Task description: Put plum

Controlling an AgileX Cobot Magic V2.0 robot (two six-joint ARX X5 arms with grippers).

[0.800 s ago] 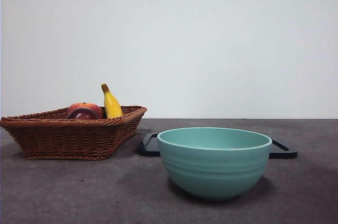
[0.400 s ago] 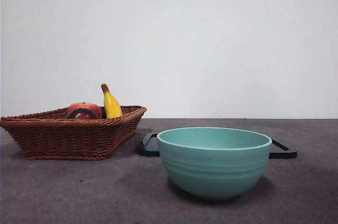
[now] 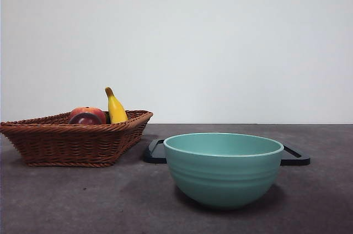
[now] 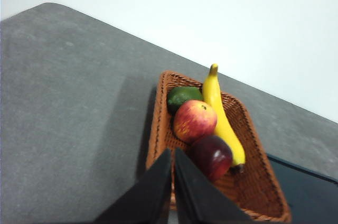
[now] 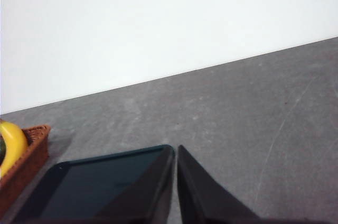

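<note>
The plum (image 4: pixel 212 156) lies in the wicker basket (image 4: pixel 158 123), at the end nearest the left gripper (image 4: pixel 172 192), wedged between the red-orange fruit (image 4: pixel 194 121) and the banana (image 4: pixel 221 113) and touching both. In the front view only its dark crown (image 3: pixel 86 118) shows above the basket rim. It is small, round and glossy, so it will probably be light but slippery; the smooth skin gives the jaws little to bite on. A hold across its widest part, coming down from above where the top is free, looks safest, since its flanks are crowded by its neighbours. A real plum would bruise under a hard squeeze; whether this one is real or a firm model cannot be told.

The banana is long, curved and smooth, and a green fruit (image 4: pixel 182 97) sits at the basket's far end. The basket is brown woven cane, ribbed, with sloping sides. Beside it on the matte grey tabletop (image 3: pixel 66 201) stands a teal bowl (image 3: pixel 224 169), smooth-glazed with faint rings, and behind that a flat dark tray (image 5: pixel 100 182).

The left gripper has its jaws pressed together, short of the basket's near rim. The right gripper (image 5: pixel 176 192), likewise closed, is still short of the tray.
</note>
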